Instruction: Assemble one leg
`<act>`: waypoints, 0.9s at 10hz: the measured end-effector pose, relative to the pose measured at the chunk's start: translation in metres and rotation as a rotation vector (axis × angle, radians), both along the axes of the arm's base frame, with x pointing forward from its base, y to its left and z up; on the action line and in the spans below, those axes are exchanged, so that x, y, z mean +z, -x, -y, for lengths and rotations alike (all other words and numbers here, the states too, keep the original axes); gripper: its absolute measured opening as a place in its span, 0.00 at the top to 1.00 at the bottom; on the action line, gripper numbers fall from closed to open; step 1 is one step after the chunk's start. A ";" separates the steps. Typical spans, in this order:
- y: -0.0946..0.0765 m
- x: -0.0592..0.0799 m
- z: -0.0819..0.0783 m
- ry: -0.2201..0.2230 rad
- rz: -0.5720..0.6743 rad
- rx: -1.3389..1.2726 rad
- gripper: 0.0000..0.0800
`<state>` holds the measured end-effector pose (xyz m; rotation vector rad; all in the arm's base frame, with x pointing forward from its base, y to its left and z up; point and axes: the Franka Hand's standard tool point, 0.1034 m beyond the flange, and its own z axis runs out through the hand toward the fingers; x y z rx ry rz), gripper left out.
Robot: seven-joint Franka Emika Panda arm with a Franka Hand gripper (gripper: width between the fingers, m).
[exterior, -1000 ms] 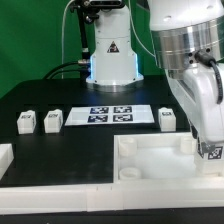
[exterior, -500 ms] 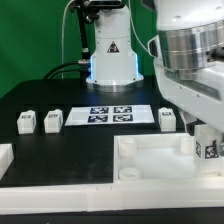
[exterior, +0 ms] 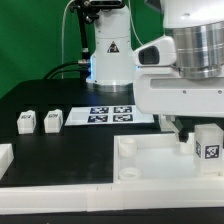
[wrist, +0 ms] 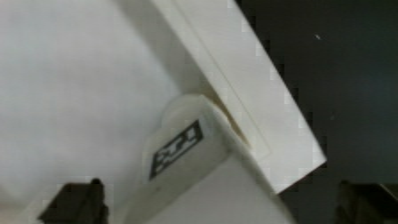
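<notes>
Leg [exterior: 208, 143] stood upright in a corner socket of the white tray part [exterior: 150, 142] on the exterior view's right, tag facing the camera, while the gripper [wrist: 222, 205] hung above it with jaws spread wide and the leg's top between them. Its long axis ran vertical, straight up between the parted fingers [wrist: 75, 200], so any grasp would likely call for a plain closing of the jaws. Two spare legs [exterior: 26, 121] sat close together, beside the marker board [exterior: 110, 114].

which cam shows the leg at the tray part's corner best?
Exterior view: the leg stands upright at the tray part's corner, tag facing the camera. The wrist view shows it close up at a steep angle, tag skewed, partly cropped.
</notes>
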<state>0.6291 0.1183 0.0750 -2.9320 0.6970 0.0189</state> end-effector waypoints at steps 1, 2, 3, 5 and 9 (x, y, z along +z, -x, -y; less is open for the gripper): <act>0.000 0.000 -0.002 0.009 0.013 0.100 0.19; 0.000 0.001 -0.001 0.029 0.033 0.264 0.19; -0.001 0.001 0.001 0.035 0.052 0.427 0.19; 0.000 0.000 0.001 0.034 0.051 0.435 0.19; 0.000 -0.002 0.004 0.029 0.025 0.221 0.63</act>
